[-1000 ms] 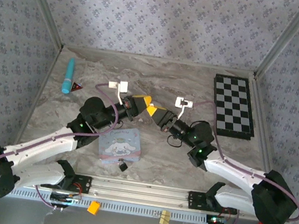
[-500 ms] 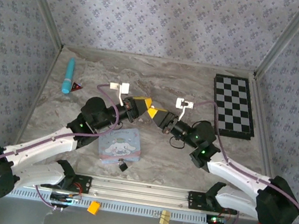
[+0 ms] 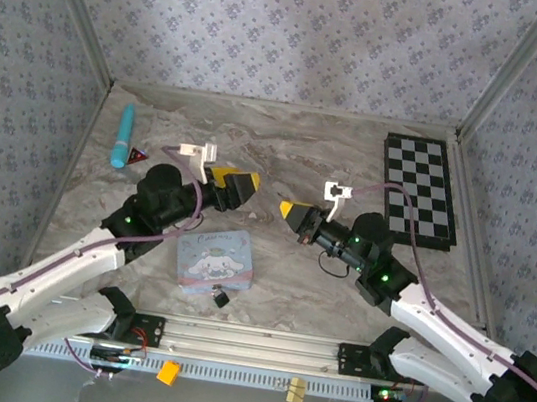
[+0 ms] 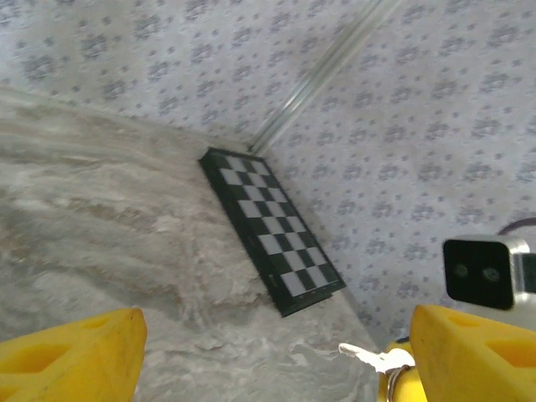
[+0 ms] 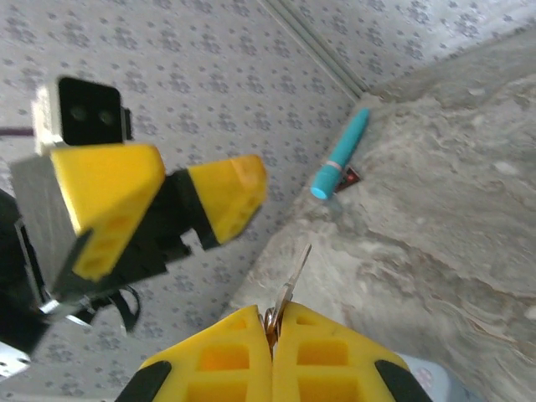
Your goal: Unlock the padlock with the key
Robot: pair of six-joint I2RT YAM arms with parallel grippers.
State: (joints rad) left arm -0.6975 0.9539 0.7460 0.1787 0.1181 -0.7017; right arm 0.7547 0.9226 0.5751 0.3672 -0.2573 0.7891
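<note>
My right gripper [image 3: 290, 210] is shut on the silver key [image 5: 293, 270], whose blade sticks out past the yellow fingertips toward the left arm. In the right wrist view the gripper [image 5: 272, 322] pinches the key's head and ring. My left gripper [image 3: 238, 184] hangs open a short way to the left, nothing between its fingers. In the left wrist view the key [image 4: 375, 359] shows beside its right finger [image 4: 477, 352]. The tiny black padlock [image 3: 221, 297] lies on the table at the front edge of the light-blue cartoon tin [image 3: 214, 259], below both grippers.
A folded chessboard [image 3: 420, 190] lies at the back right, also the chessboard [image 4: 272, 230] in the left wrist view. A teal tube [image 3: 124, 135] and a small red-and-black item [image 3: 137, 155] lie at the back left. Patterned walls close in the marble table [image 3: 288, 138].
The two grippers met tip to tip at the middle before. They have drawn apart: the left one back to the left with its jaws now open, the right one to the right with the key.
</note>
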